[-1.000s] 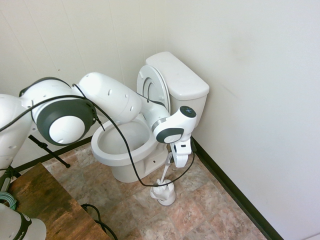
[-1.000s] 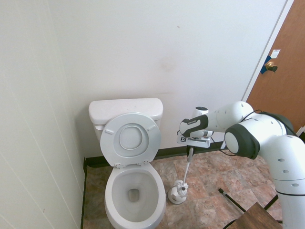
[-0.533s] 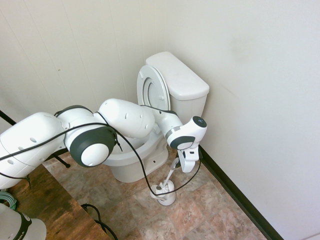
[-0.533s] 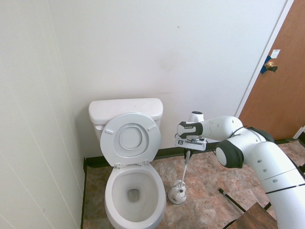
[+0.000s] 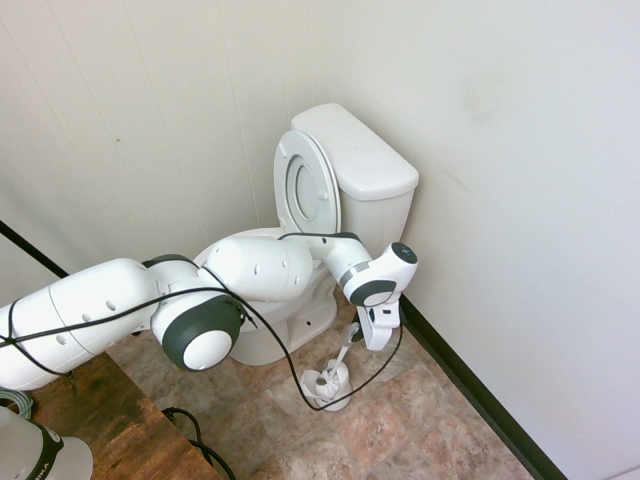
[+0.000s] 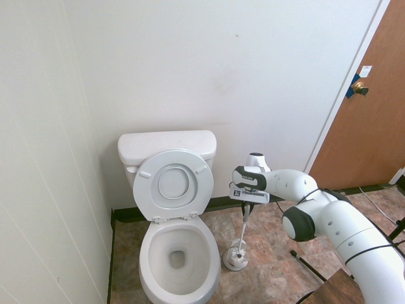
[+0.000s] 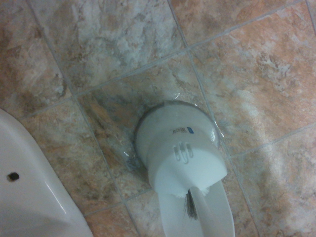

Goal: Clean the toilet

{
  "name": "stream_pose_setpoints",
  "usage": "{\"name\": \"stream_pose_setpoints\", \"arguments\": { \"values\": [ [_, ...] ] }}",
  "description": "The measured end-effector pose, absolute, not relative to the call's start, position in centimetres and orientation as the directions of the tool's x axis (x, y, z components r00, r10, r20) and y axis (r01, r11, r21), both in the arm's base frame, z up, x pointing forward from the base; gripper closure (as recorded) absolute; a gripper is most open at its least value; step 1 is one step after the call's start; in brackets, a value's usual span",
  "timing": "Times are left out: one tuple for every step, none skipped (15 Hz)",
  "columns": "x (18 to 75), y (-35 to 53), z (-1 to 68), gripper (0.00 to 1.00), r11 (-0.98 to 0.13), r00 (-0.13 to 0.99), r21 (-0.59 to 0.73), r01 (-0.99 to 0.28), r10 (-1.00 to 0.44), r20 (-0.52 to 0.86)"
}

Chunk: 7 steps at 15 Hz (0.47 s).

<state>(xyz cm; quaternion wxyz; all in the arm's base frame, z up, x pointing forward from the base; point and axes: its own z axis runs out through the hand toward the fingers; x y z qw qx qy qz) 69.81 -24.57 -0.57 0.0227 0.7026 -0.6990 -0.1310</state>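
Right now the gripper [image 6: 247, 204] is clamped shut on the top of the brush handle [image 6: 244, 221], whose long axis runs nearly upright, tilted slightly, down into the brush holder [image 6: 235, 258] on the tiled floor [image 6: 278, 266]. Seen from the second exterior view, the toilet [image 6: 178, 253] stands just beside the holder at about 9 o'clock, seat and lid raised against the tank. Judging from this, the brush must rise clear along its handle line, then swing toward 9 o'clock over the open bowl.
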Motion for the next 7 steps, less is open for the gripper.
{"name": "stream_pose_setpoints", "arguments": {
  "values": [
    [69.78, -24.59, -0.58, 1.00, -0.020, -0.013, 0.217, -0.976, -0.989, -0.151],
    [69.79, -24.55, -0.58, 1.00, -0.019, -0.014, 0.218, -0.976, -0.989, -0.148],
    [69.80, -24.50, -0.60, 1.00, -0.018, -0.015, 0.220, -0.975, -0.989, -0.147],
    [69.82, -24.43, -0.61, 1.00, -0.019, -0.014, 0.220, -0.975, -0.989, -0.146],
    [69.84, -24.32, -0.64, 1.00, -0.021, -0.012, 0.221, -0.975, -0.989, -0.145],
    [69.86, -24.20, -0.67, 1.00, -0.024, -0.008, 0.223, -0.975, -0.990, -0.143],
    [69.90, -24.02, -0.70, 1.00, -0.027, -0.005, 0.223, -0.974, -0.990, -0.143]
  ]
}}
